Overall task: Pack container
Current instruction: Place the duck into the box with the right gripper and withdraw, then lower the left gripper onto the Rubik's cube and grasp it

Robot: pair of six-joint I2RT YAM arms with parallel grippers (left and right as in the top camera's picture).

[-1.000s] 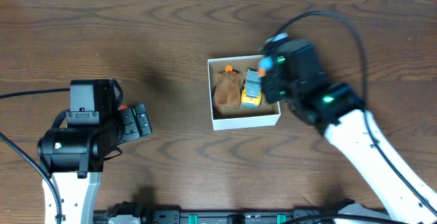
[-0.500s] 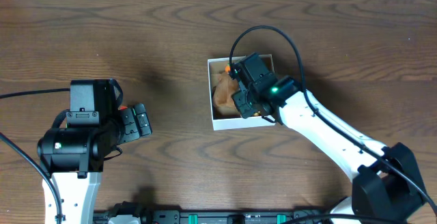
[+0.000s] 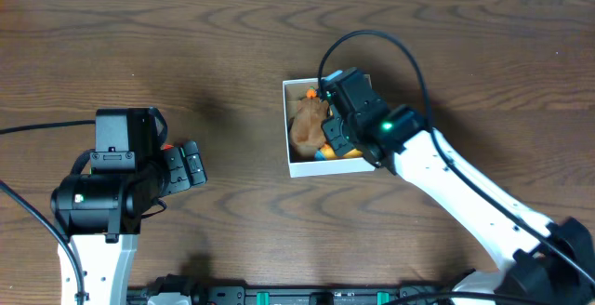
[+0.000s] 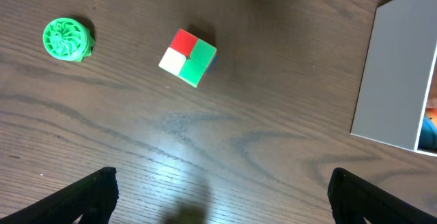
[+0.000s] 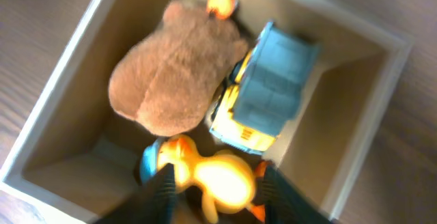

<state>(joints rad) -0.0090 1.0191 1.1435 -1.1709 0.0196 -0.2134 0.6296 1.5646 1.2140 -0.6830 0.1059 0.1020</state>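
Observation:
The container (image 3: 286,130), a small white box with a tan inside, sits right of the table's centre. It also shows in the right wrist view (image 5: 389,80) and at the right edge of the left wrist view (image 4: 396,74). In it lie a brown plush bear (image 5: 177,74), a blue and yellow toy truck (image 5: 270,91) and a small orange piece (image 5: 222,2). My right gripper (image 5: 213,197) is down inside the box, letting go of a yellow duck toy (image 5: 218,179) with a blue cap. My left gripper (image 4: 222,197) (image 3: 186,165) is open and empty over bare wood, far left of the box.
A green ribbed round toy (image 4: 68,38) and a small multicoloured cube (image 4: 189,57) lie on the wood ahead of my left gripper, left of the box. My right arm's cable (image 3: 372,40) loops above the box.
My right gripper has come down into the box with the duck. The left arm has not moved.

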